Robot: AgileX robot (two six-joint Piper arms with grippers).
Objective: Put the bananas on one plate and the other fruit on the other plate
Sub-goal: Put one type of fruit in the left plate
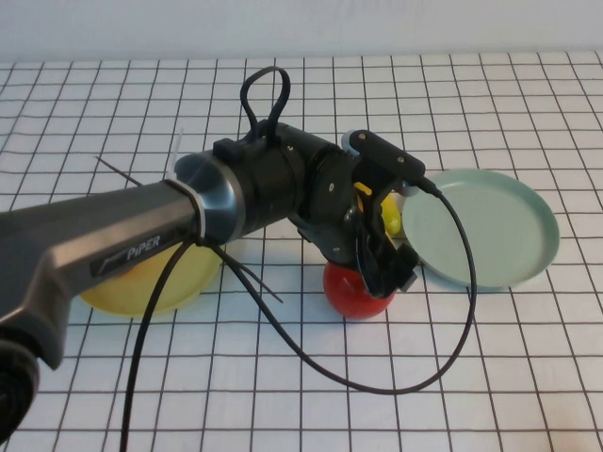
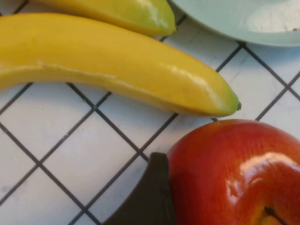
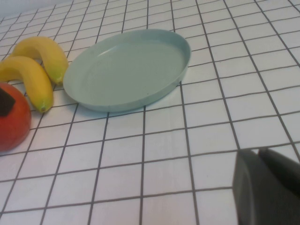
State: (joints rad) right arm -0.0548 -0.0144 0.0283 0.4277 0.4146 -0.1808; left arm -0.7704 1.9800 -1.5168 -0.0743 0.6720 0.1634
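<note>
**Left gripper lowered onto an apple beside the blue-green plate**

The left gripper [image 1: 384, 268] is set down over a red apple [image 1: 356, 290], one finger [image 2: 145, 197] touching its side; whether it is clenched cannot be told. Two bananas [image 2: 112, 61] lie between apple and blue-green plate [image 1: 490, 231] on the white gridded tabletop [image 1: 528, 377]. The yellow plate [image 1: 141, 287] is half hidden (behind the arm). The right gripper [image 3: 267, 187] is held low near the table, closed and empty.

"PIPER" on the left arm [image 1: 122, 247] (grey casing).
</note>
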